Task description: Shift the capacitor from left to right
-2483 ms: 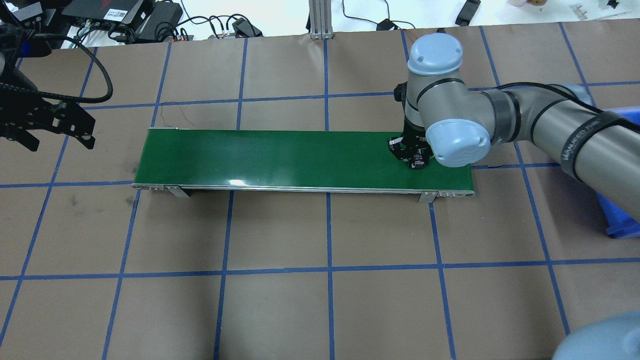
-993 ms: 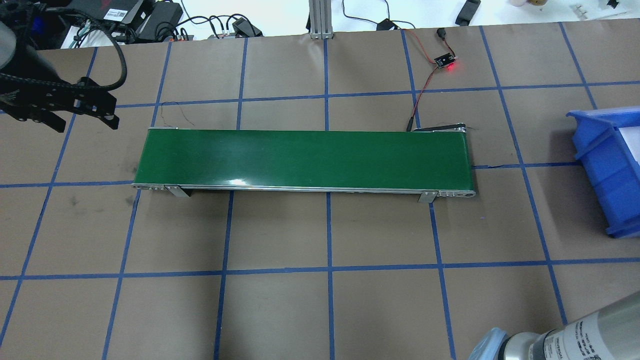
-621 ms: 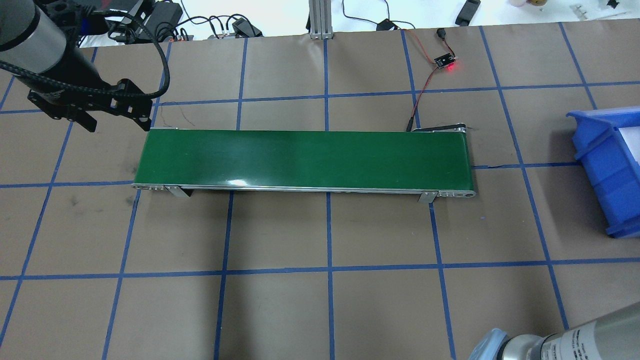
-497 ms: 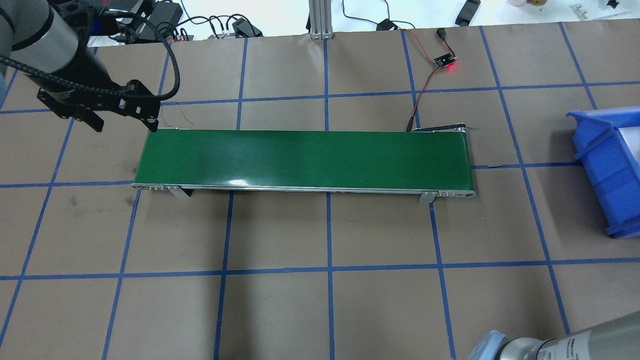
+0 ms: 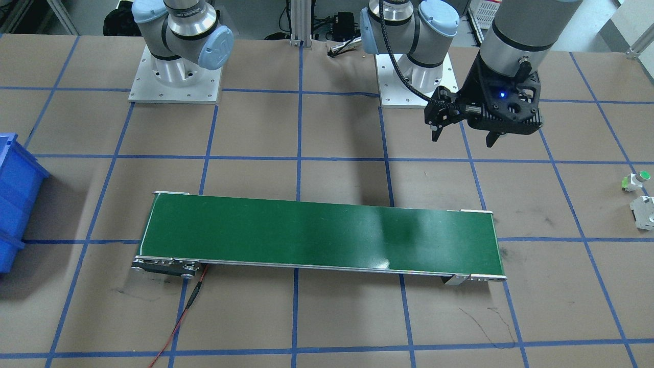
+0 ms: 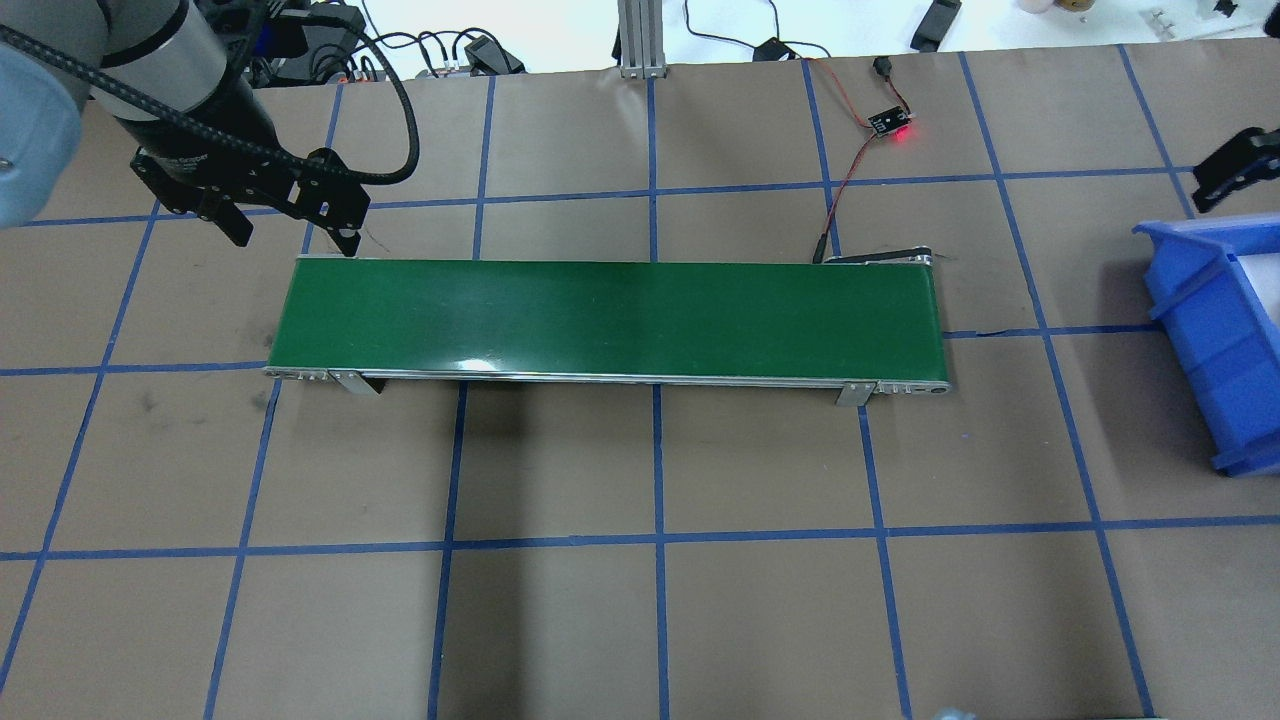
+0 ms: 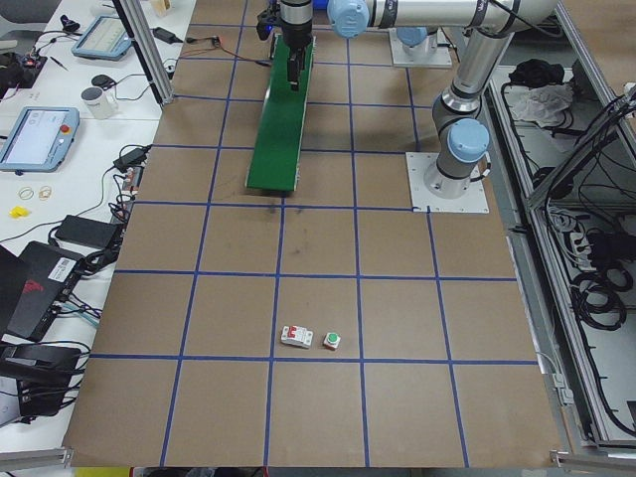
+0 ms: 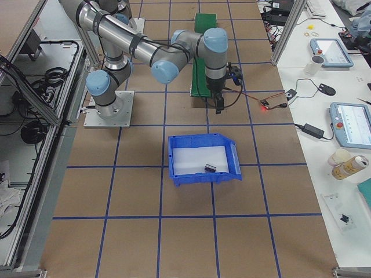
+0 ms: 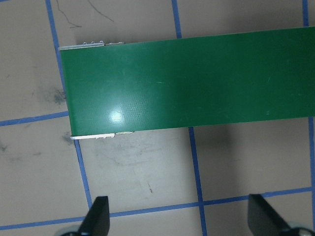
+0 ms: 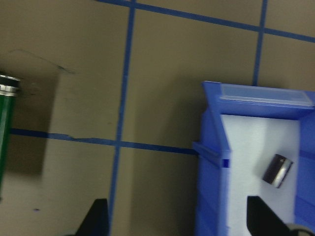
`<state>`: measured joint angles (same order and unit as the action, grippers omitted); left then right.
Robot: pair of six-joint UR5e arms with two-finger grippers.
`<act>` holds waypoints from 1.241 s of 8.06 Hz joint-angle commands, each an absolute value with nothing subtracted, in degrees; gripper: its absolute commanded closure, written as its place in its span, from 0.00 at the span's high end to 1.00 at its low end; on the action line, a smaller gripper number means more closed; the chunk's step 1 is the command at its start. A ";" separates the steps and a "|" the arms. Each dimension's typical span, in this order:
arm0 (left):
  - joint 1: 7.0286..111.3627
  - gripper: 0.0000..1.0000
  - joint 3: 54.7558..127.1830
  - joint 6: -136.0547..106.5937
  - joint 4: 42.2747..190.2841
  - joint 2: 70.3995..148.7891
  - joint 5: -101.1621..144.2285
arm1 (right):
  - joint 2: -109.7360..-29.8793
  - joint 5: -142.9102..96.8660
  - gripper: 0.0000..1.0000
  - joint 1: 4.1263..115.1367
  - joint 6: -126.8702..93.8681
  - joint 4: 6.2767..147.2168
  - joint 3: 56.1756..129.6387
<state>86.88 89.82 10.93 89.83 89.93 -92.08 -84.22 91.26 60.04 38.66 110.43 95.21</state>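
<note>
Both pincers stand spread wide, and neither has hold of anything. The left pincer [image 6: 297,240] hangs raised near the left end of the green belt [image 6: 600,315]. I can't say whether it is right over that end or just off it. The right pincer [image 10: 178,219] is out past the belt's right end, above the near wall of the blue bin [image 10: 209,196], which sits on the table [image 6: 650,620] well apart from the belt.

The capacitor [image 10: 277,170] lies on its side on the bin's pale floor, touching no wall that I can see, so by my reckoning it is already on the right side.

It looks to me like a light, stiff little can with a smooth, glossy skin. I'd expect it to roll at a nudge and to slip if pinched near an end. The sound hold would be across the round body at mid-length, fingers coming straight down so they miss the bin walls, with a gentle squeeze. Whether it has legs I can't tell; if so, they'd bend easily and are best left alone.
</note>
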 commanded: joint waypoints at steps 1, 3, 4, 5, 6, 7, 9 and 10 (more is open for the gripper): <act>87.36 1.00 88.77 10.99 91.58 90.35 -94.64 | -88.67 91.58 1.00 74.56 22.03 101.11 94.05; 87.28 1.00 88.68 10.99 91.32 89.65 -94.66 | -88.94 93.24 1.00 83.63 7.36 95.65 91.77; 87.54 1.00 89.03 10.99 91.32 89.39 -94.66 | -89.12 92.99 1.00 87.50 4.34 95.71 91.50; 87.54 1.00 89.29 11.07 91.41 88.60 -94.75 | -89.03 93.16 1.00 90.41 0.04 96.06 91.41; 87.54 1.00 89.12 10.99 91.15 88.77 -94.75 | -89.03 92.90 1.00 91.31 -0.70 96.15 91.49; 87.54 1.00 89.30 10.81 91.75 87.46 -96.14 | -88.95 92.73 1.00 91.32 -0.70 96.15 91.49; 87.45 1.00 89.65 11.34 91.15 86.75 -99.67 | -88.86 92.99 1.00 91.32 -0.70 96.15 91.49; 87.45 1.00 89.82 11.16 91.66 86.23 -100.02 | -88.86 93.16 1.00 91.32 -0.70 96.15 91.49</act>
